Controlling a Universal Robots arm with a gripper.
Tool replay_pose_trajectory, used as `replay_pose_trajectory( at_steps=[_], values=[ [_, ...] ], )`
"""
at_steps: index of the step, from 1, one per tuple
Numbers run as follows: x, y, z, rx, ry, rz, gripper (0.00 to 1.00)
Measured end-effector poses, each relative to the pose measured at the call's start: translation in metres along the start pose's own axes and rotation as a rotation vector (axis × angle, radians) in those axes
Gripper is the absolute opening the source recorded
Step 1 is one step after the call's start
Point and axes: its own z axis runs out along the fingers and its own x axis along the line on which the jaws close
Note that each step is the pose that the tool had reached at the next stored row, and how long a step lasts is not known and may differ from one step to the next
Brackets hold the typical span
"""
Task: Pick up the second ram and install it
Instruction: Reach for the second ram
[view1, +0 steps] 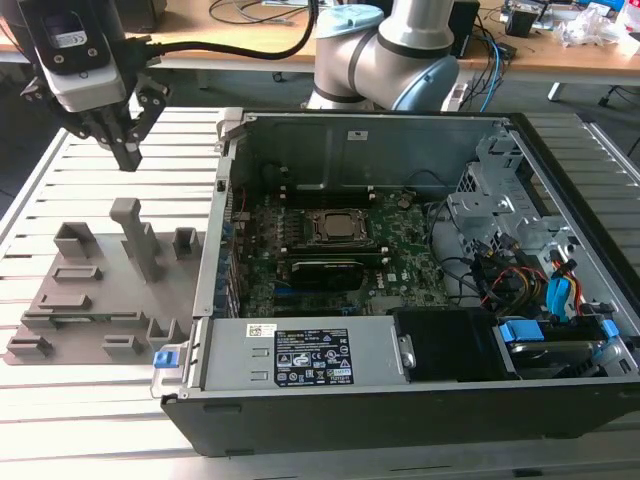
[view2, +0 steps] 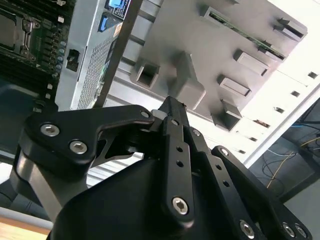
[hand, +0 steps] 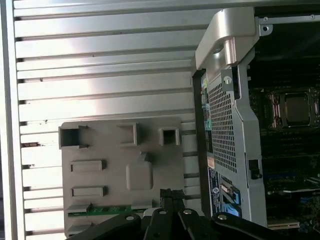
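Note:
The second ram (hand: 107, 210) is a thin green stick lying on edge in a long slot of the grey holder tray (hand: 100, 145); in the second wrist view the second ram (view2: 240, 32) shows as a green strip along the tray (view2: 165, 30). My gripper (view1: 125, 152) hangs well above the tray (view1: 90, 290), over its far side, at the exterior view's left. Its fingers are shut together with nothing between them, as both wrist views show (view2: 171, 102) (hand: 167, 193). The green motherboard (view1: 330, 250) lies inside the open computer case (view1: 400, 270).
The case's raised metal side wall (view1: 225, 200) stands between the tray and the motherboard. A processor socket (view1: 335, 227), cables (view1: 500, 280) and a drive cage (view1: 500, 190) sit inside the case. A tall grey post (view1: 135, 235) rises from the tray. Everything rests on a slatted aluminium table (view1: 60, 410).

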Motion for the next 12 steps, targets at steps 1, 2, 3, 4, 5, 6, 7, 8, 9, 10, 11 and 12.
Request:
replay_pose_trajectory(
  at_steps=[1, 2, 3, 4, 5, 6, 7, 8, 9, 10, 11, 12],
  values=[
    [0.0024, -0.0002, 0.0006, 0.0000, -0.0001, 0.000, 0.10],
    [0.0056, -0.0005, 0.0010, 0.0000, 0.0000, 0.000, 0.10],
    [0.0085, -0.0007, 0.0014, 0.0000, 0.0000, 0.000, 0.10],
    [0.0106, -0.0009, 0.0017, 0.0000, 0.0000, 0.000, 0.10],
    [0.0119, -0.0010, 0.0019, 0.0000, 0.0000, 0.000, 0.10],
    [0.0131, -0.0011, 0.0020, 0.0000, 0.0000, 0.000, 0.10],
    [0.0168, -0.0014, 0.0022, 0.0000, 0.0000, 0.000, 0.10],
    [0.0202, -0.0017, 0.0024, 0.0000, 0.0000, 0.000, 0.10],
    [0.0284, -0.0023, 0.0025, 0.0000, 0.0000, 0.000, 0.10],
    [0.0317, -0.0025, 0.0024, 0.0001, 0.0000, 0.000, 0.10],
    [0.0341, -0.0027, 0.0025, 0.0000, 0.0000, 0.000, 0.10],
    [0.0384, -0.0030, 0.0024, 0.0001, 0.0000, 0.000, 0.10]
  ],
)
